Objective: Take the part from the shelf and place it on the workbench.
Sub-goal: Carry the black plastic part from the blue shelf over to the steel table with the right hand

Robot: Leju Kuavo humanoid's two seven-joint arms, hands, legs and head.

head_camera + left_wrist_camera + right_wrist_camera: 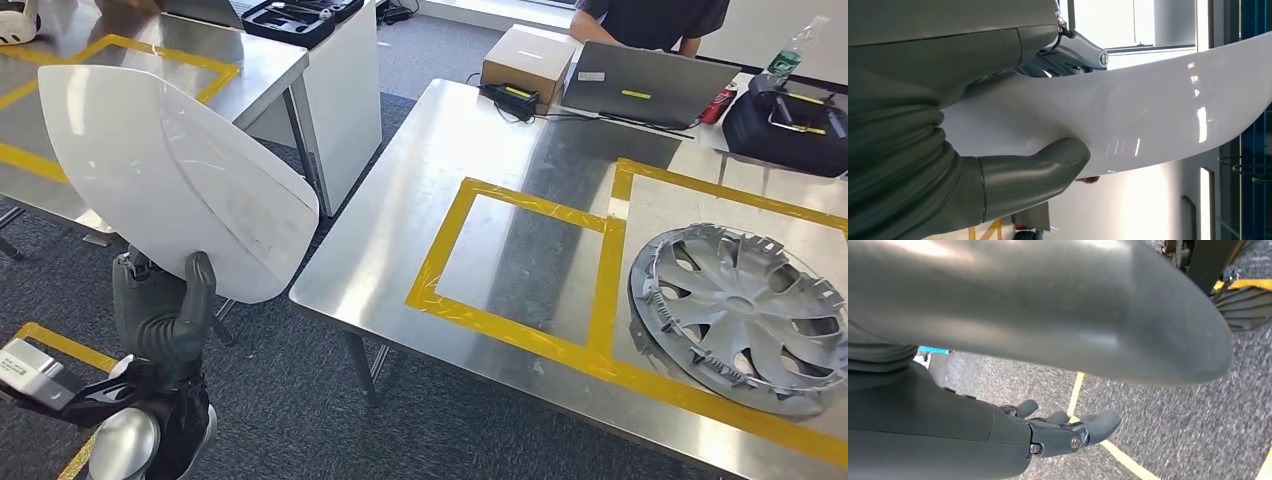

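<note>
The robot's left hand (165,320) grips a large white curved panel (170,170), a glossy body part, raised upright over the grey carpet just off the steel bench's (400,220) near left corner. In the left wrist view, the thick grey thumb (1038,167) presses against the panel's (1148,115) shiny face, with darker fingers (1073,50) clamped on its other side. The right hand (1058,432) hangs low above the carpet and a yellow floor line (1118,452), fingers slightly curled and apart, holding nothing. On the bench, yellow tape (520,330) marks out rectangles; a silver hubcap (740,315) lies in the one by the near right edge. At the far edge sit a cardboard box (528,62), an open laptop (645,85) and a black case (785,125), with a person (650,20) behind them.
</note>
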